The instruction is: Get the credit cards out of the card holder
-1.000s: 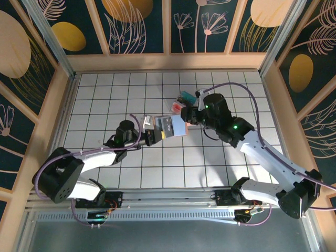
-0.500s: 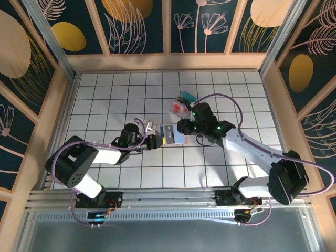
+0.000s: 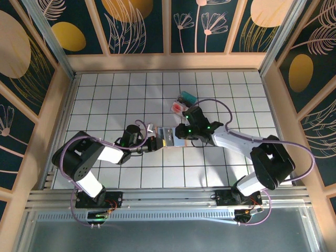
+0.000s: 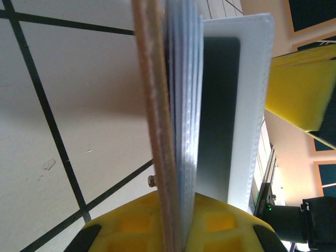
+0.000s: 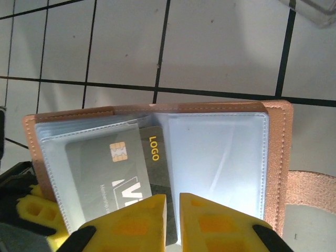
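Extraction step: left claw (image 4: 170,226) pinched card holder (image 5: 274,157); right claw (image 5: 172,210) sat nearly together at grey card (image 5: 105,173), no grip yet. Next move needed firm pinch, straight pull.

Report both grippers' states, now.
The left gripper: shut on the card holder.
The right gripper: nearly shut, not yet gripping the grey credit card.

The card holder (image 5: 276,157) is open before me, the tiled tabletop (image 5: 220,47) behind it. My jaws stand nearly together at the right edge of its grey card (image 5: 105,176) marked LOGO.
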